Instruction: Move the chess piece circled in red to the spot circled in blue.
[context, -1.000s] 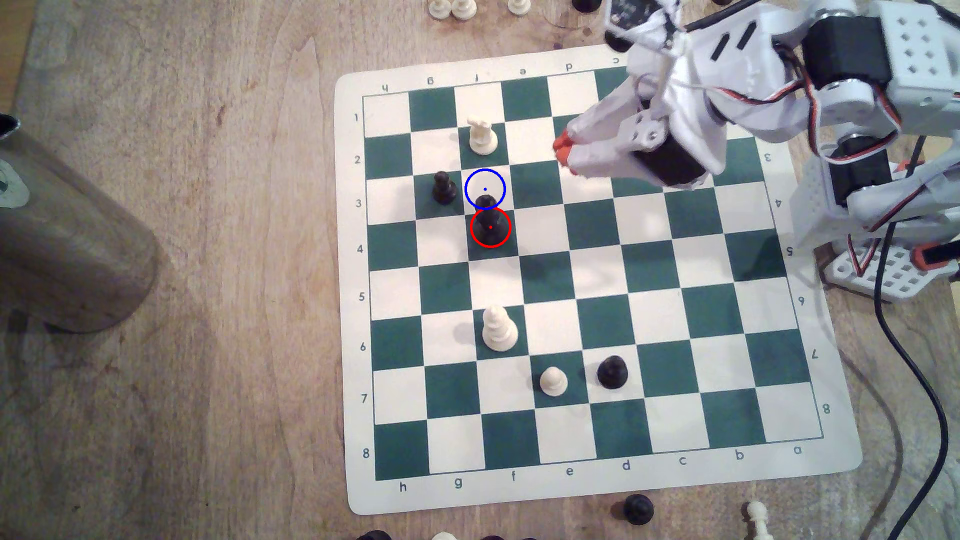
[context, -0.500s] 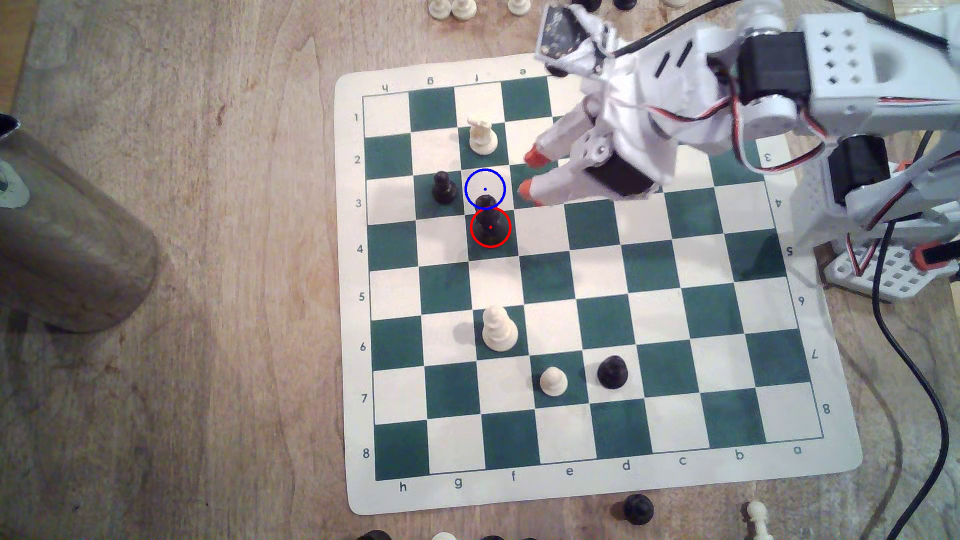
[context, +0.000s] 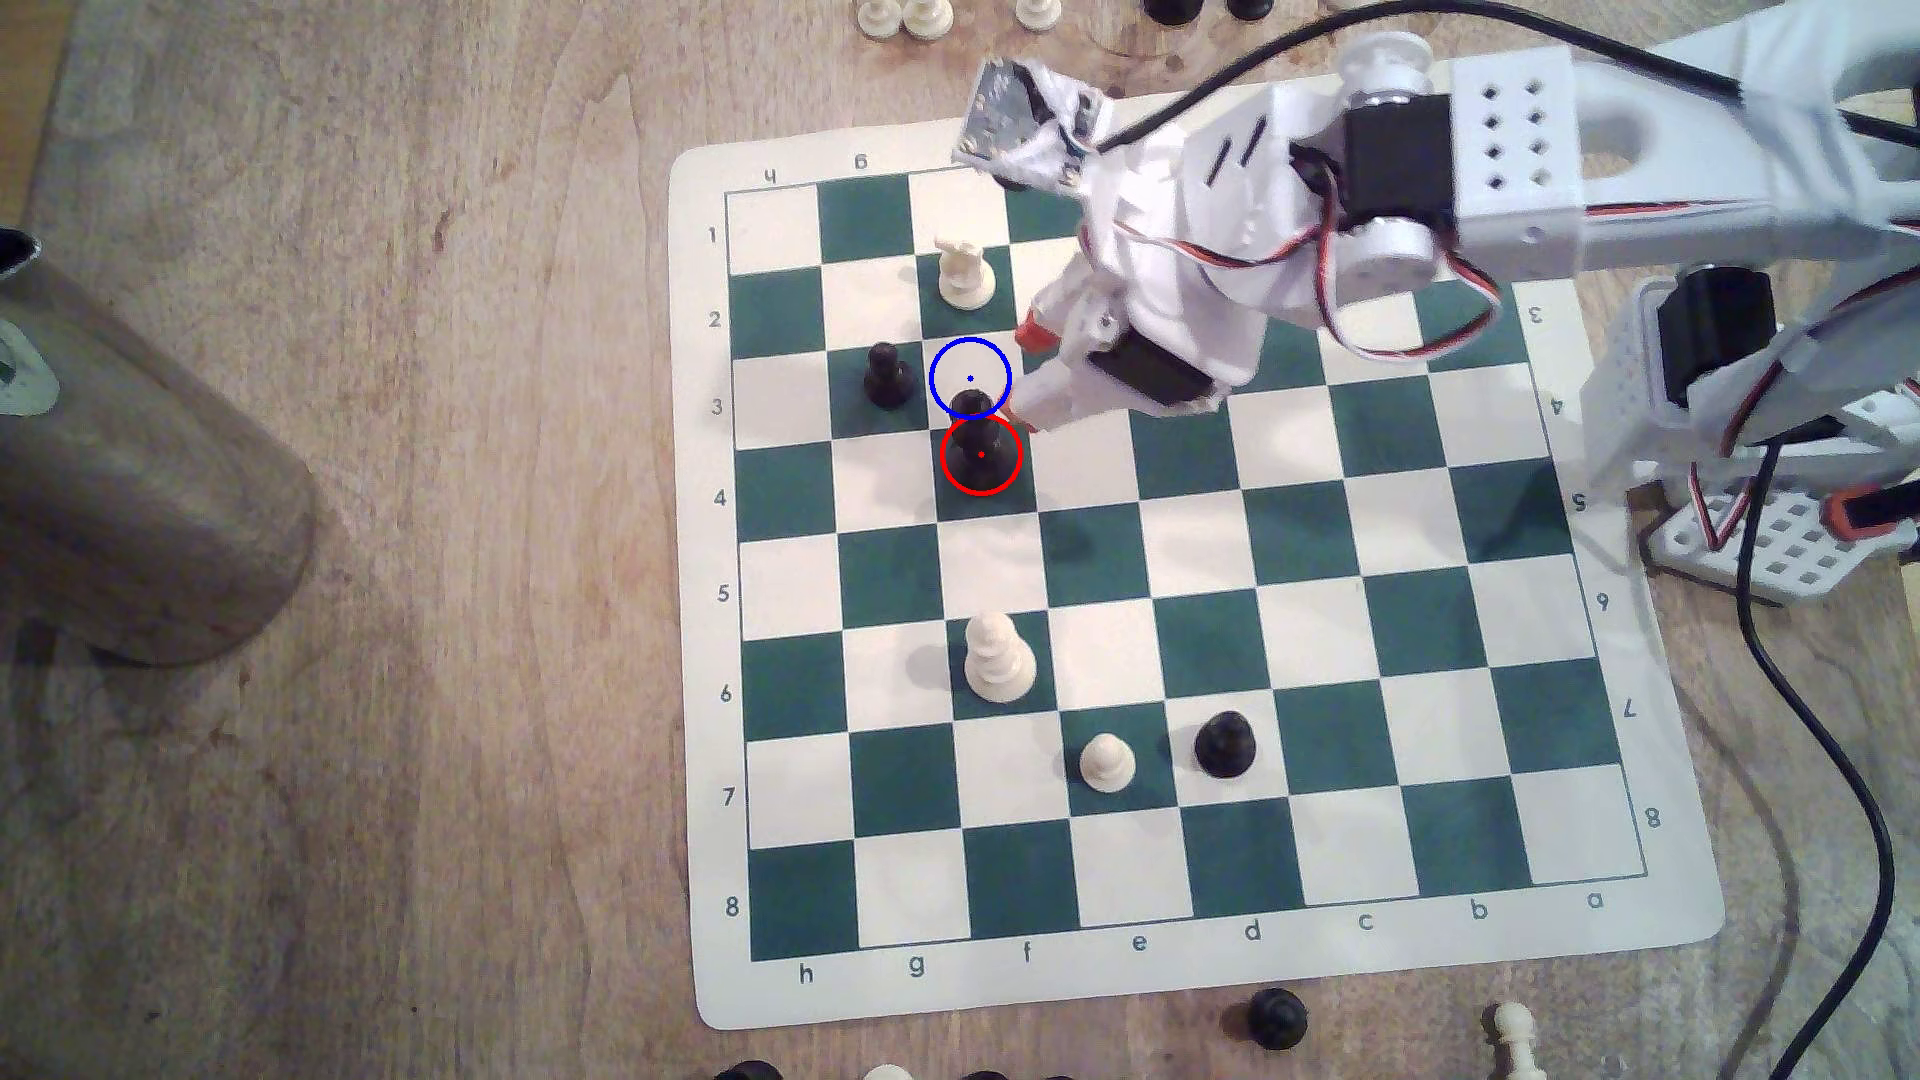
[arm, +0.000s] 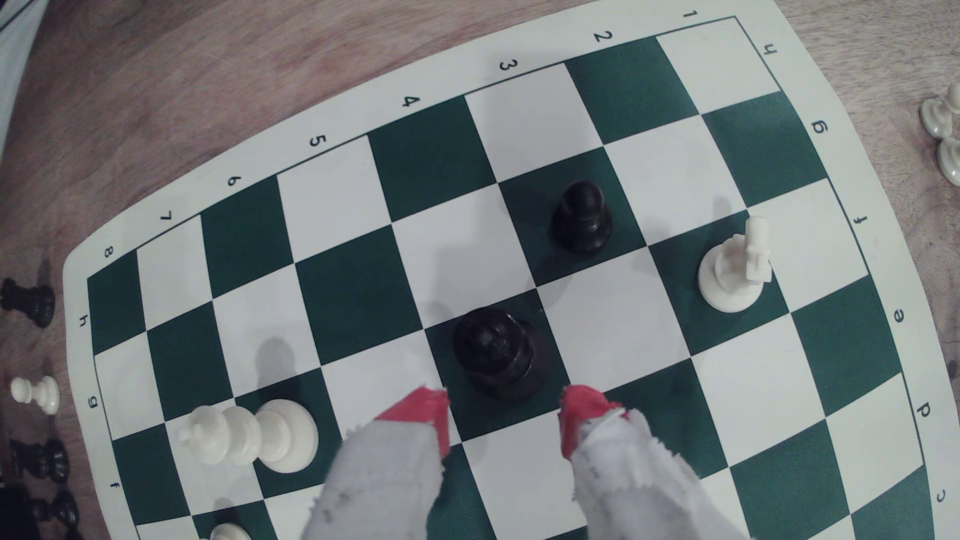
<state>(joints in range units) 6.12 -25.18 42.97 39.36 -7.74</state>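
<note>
The tall black chess piece (context: 979, 447) stands upright on a green square of the chessboard (context: 1621, 940), in file f on rank 4, inside the red ring. That puts it nearer the board's h-file edge than its a-file edge, and nearer the rank-1 edge than the rank-8 edge. The blue-ringed cream square (context: 969, 366) lies directly next to it, one square toward the rank-1 edge, and the piece's knobbed top overlaps the ring's lower part in the exterior view.

The gripper (context: 1029, 379) hangs just beside the piece, on its e-file side, with its jaws partly open and holding nothing. In the wrist view the two red fingertips (arm: 423, 413) flank the gripper's (arm: 501, 415) gap, and the black piece (arm: 501, 350) sits just ahead of that gap, not yet between the tips and not touched by them. In the exterior view one red tip sits close to the piece's upper body, the other nearer the rank-2 row.

A shorter black pawn (context: 885, 376) stands on g3, one file toward the h edge. A white piece (context: 964, 272) stands on f2, just beyond the blue-ringed square. A taller white piece (context: 997, 656) stands on f6, well apart toward the rank-8 edge.
</note>
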